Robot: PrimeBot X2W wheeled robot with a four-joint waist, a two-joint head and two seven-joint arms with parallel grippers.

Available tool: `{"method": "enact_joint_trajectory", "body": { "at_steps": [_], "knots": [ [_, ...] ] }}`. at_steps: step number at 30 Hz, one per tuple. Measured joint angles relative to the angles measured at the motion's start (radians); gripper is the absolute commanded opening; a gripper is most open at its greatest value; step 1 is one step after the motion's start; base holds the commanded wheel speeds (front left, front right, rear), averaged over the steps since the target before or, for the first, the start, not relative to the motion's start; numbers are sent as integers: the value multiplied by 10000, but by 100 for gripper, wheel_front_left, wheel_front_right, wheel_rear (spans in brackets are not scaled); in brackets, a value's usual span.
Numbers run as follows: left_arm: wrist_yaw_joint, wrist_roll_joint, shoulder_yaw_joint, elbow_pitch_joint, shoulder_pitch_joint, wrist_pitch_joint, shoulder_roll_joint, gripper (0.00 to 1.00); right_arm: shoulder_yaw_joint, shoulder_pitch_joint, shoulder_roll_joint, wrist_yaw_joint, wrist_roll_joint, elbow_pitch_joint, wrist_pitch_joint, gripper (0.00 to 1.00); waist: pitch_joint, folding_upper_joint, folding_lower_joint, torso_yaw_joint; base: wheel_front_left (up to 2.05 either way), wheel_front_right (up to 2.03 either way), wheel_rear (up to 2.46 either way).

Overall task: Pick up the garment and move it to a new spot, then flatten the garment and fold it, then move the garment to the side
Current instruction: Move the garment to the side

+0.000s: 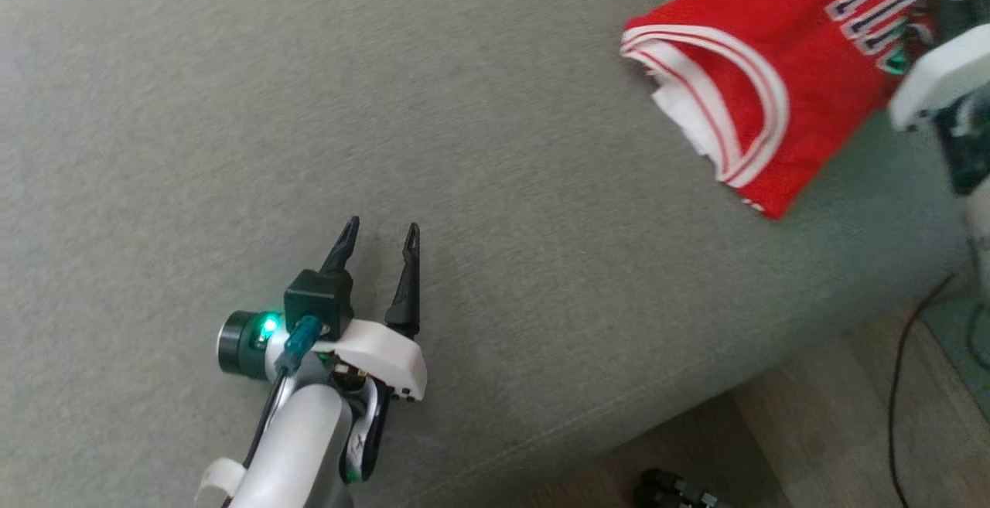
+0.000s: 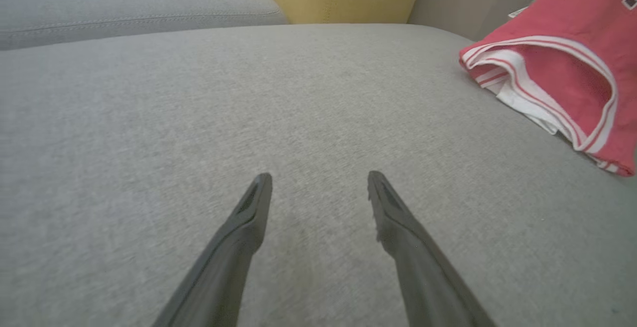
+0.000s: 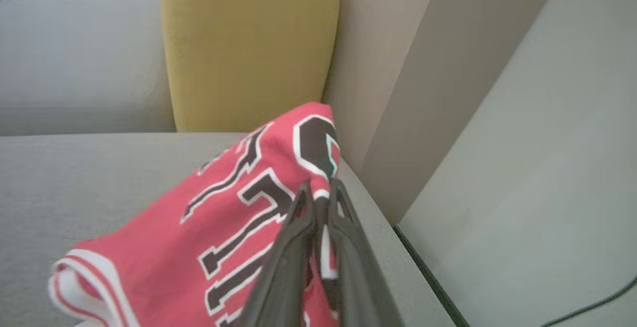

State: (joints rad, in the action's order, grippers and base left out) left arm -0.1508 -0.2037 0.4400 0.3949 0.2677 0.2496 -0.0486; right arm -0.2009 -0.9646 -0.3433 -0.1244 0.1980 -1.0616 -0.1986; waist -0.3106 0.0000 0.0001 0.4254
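Right wrist view: the right gripper [image 3: 318, 190] is pinched tight on an edge of the folded red basketball jersey with white trim and black lettering [image 3: 199, 237], at the right end of the grey fabric sofa cushion [image 1: 387, 106]. The left gripper [image 1: 382, 226] hovers spread and empty, well apart. Carrying it sideways low and slowly should keep the folds stacked.

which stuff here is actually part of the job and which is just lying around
Part of the job:
red jersey, pinched by the right gripper
left gripper, open over the grey sofa seat

Just lying about:
yellow cushion
black cable on the floor
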Motion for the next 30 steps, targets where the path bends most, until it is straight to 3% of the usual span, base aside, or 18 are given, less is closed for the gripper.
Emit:
{"method": "enact_joint_trajectory", "body": {
  "at_steps": [4,5,6,7,12,16,24,30],
  "knots": [
    [-2,0,-10,-23,10,0,-4,100,646,-406,-339,0,-989,-821,-40,0,-201,0,0,-297,0,0,0],
    [-2,2,-12,-23,17,0,-2,100,832,-484,-410,0,-1243,-1018,-35,31,-237,0,1,-348,0,0,0],
    [-2,6,-21,-25,25,0,-4,100,1011,-545,-468,0,-1496,-1179,-35,90,-264,0,0,-388,0,0,0],
    [-8,33,-36,-25,30,0,-4,100,1231,-551,-487,0,-1708,-1229,-50,100,-280,0,0,-420,0,0,0],
    [-92,88,-134,-92,34,0,-2,100,2036,-536,-307,0,-2550,-1012,-424,100,-158,0,0,-484,0,0,0],
    [-213,88,-401,-226,21,0,2,100,2460,-243,474,0,-2623,-90,-512,100,68,0,-1,-574,0,0,0],
    [-617,211,-1250,-433,-432,6,13,100,2010,1824,2360,0,-2222,2441,-525,100,483,0,-1,-1140,0,0,0],
    [-800,265,-1592,-673,-732,33,15,100,1732,3264,2725,0,-1666,3246,-525,100,760,0,-1,-1857,0,0,0]
  ]
}}
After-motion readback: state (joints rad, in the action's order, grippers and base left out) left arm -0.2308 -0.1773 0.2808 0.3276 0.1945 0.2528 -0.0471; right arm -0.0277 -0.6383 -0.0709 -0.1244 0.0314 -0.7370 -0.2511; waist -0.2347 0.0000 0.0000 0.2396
